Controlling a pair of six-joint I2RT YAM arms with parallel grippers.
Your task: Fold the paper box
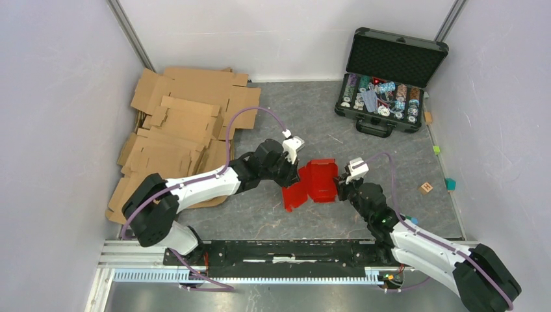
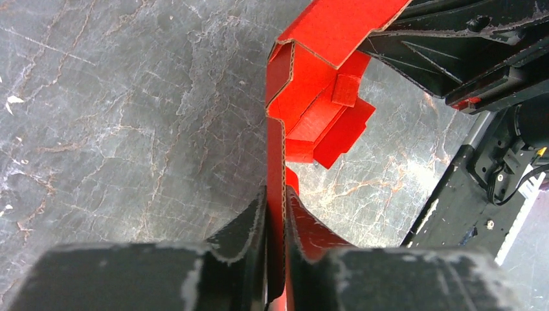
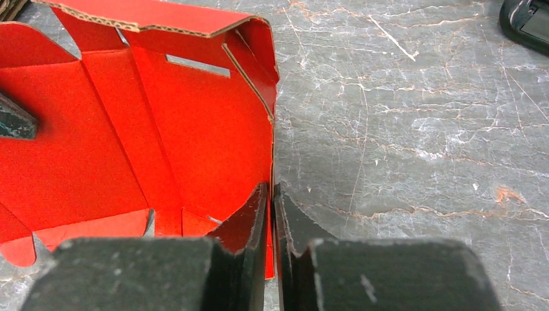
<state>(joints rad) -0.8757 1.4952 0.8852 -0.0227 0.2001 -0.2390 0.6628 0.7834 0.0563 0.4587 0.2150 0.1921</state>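
The red paper box point(image 1: 315, 182) lies partly folded in the middle of the table, between my two grippers. My left gripper point(image 1: 292, 175) is shut on its left wall; in the left wrist view the thin red edge point(image 2: 277, 155) runs up from between the black fingers point(image 2: 246, 227). My right gripper point(image 1: 342, 186) is shut on the box's right wall. In the right wrist view the box's red inside point(image 3: 129, 129) lies open to the left of the fingers point(image 3: 249, 220), with its far wall raised and a slot in it.
A pile of brown corrugated cardboard sheets point(image 1: 175, 130) lies at the back left. An open black case of poker chips point(image 1: 386, 84) stands at the back right. Small coloured blocks point(image 1: 427, 188) lie by the right edge.
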